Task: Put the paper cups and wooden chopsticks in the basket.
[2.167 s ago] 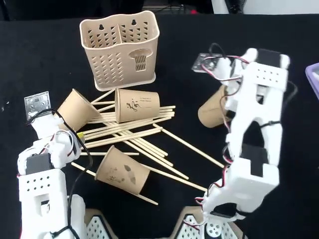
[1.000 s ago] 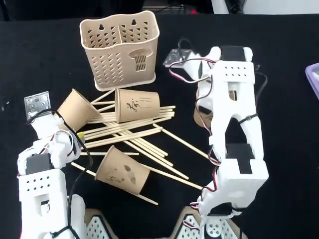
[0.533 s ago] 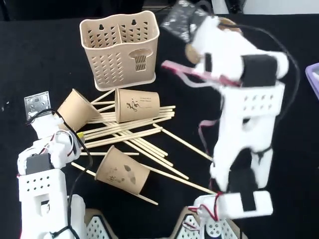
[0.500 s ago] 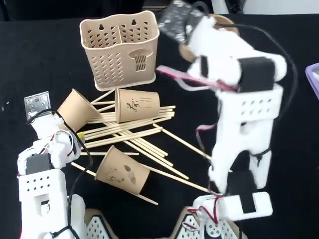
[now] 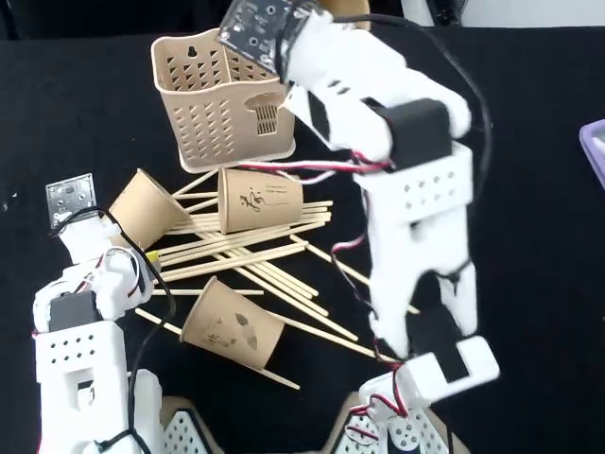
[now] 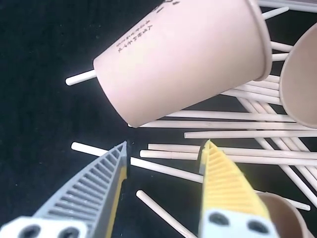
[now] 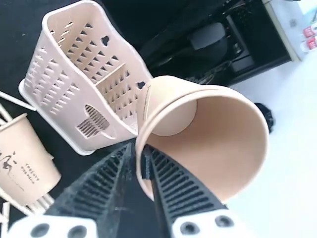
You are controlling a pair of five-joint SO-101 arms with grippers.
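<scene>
Three cups (image 5: 260,199) lie on chopsticks (image 5: 248,250) before the basket (image 5: 210,106); the right claw (image 7: 139,149) holds another cup (image 7: 220,144) near it.

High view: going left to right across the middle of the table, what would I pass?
Tilted paper cup → printed paper cup → right arm → purple object at the edge.

Right end effector (image 7: 139,154) clamps paper cup (image 7: 218,141) by rim, beside basket (image 7: 54,89); second cup (image 7: 20,166) near basket base.
</scene>
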